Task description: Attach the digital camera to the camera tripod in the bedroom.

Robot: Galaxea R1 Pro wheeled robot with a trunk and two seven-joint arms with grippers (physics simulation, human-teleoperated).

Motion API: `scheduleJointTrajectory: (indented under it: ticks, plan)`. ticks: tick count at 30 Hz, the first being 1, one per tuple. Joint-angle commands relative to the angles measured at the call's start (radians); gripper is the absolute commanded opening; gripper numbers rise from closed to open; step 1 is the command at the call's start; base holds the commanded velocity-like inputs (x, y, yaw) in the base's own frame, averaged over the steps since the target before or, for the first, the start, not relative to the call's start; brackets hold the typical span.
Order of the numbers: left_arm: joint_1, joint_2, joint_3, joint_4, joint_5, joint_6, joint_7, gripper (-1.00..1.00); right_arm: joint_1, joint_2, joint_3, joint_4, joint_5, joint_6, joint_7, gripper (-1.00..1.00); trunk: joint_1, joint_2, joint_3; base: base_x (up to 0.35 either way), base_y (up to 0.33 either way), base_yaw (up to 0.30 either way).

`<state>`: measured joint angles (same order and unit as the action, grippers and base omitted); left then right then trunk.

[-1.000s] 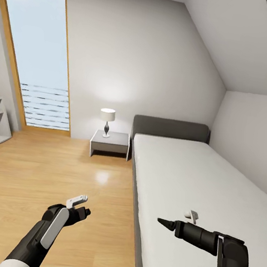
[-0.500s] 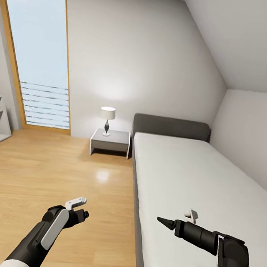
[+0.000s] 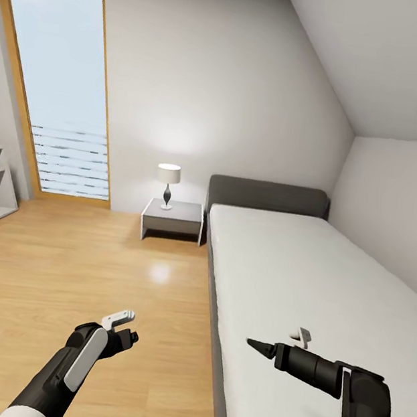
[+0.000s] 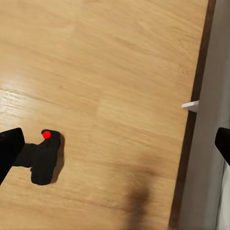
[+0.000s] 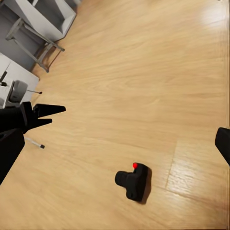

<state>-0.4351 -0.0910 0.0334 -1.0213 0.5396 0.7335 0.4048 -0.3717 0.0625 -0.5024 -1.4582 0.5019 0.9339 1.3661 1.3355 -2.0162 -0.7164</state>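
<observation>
Attic bedroom: bed, nightstand, lamp, sloped ceiling.

Reaching forward and low with the left arm, black with a white panel along the forearm, left gripper raised at its end, fingers apart and empty. Stretching the right arm in from the right, right gripper pointing leftward, tips parted, holding nothing.
</observation>
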Motion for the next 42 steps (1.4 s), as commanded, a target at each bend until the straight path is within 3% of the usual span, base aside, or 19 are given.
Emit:
scheduleJointTrajectory:
  ticks: [1, 6, 9, 15, 18, 19, 26, 32, 42]
  plan:
    - [-0.001, -0.001, 0.002, -0.001, 0.011, 0.003, 0.008, 1.00, -0.002, -0.003, -0.003, -0.002, 0.010, 0.010, 0.010, 1.00, 0.004, -0.008, -0.004, 0.000, 0.000, 0.000]
    - [-0.001, 0.000, 0.002, 0.004, 0.011, 0.003, 0.009, 1.00, -0.003, -0.037, -0.006, -0.006, 0.009, 0.023, 0.011, 1.00, 0.023, -0.043, -0.020, 0.000, 0.000, 0.000]
    - [-0.001, 0.002, 0.003, 0.029, 0.009, 0.002, 0.009, 1.00, -0.004, -0.081, -0.008, -0.007, 0.007, 0.105, 0.011, 1.00, 0.034, -0.064, -0.029, 0.000, 0.000, 0.000]
    - [-0.001, 0.006, 0.002, 0.058, 0.002, 0.002, 0.010, 1.00, -0.004, -0.143, -0.008, -0.008, 0.000, 0.113, 0.011, 1.00, 0.057, -0.106, -0.048, 0.000, 0.000, 0.000]
    - [-0.001, 0.006, -0.002, 0.066, -0.013, 0.001, 0.010, 1.00, -0.004, -0.168, -0.007, -0.008, -0.009, 0.113, 0.011, 1.00, 0.069, -0.127, -0.058, 0.000, 0.000, 0.000]
    - [-0.001, 0.005, -0.004, 0.069, -0.036, 0.001, 0.010, 1.00, -0.004, -0.175, -0.005, -0.008, -0.013, 0.113, 0.011, 1.00, 0.073, -0.134, -0.061, 0.000, 0.000, 0.000]
    - [-0.001, 0.002, -0.004, 0.067, -0.086, 0.001, 0.009, 1.00, -0.004, -0.176, 0.010, -0.007, -0.017, 0.113, 0.010, 1.00, 0.100, -0.183, -0.083, 0.000, 0.000, 0.000]
    - [-0.001, 0.000, -0.004, 0.063, -0.095, 0.001, 0.009, 1.00, -0.004, -0.176, 0.042, -0.007, -0.018, 0.113, 0.010, 1.00, 0.123, -0.225, -0.101, 0.000, 0.000, 0.000]
    - [-0.001, 0.002, -0.005, 0.055, -0.095, 0.001, 0.009, 1.00, -0.004, -0.176, 0.043, -0.007, -0.020, 0.113, 0.011, 1.00, 0.161, -0.295, -0.133, 0.000, 0.000, 0.000]
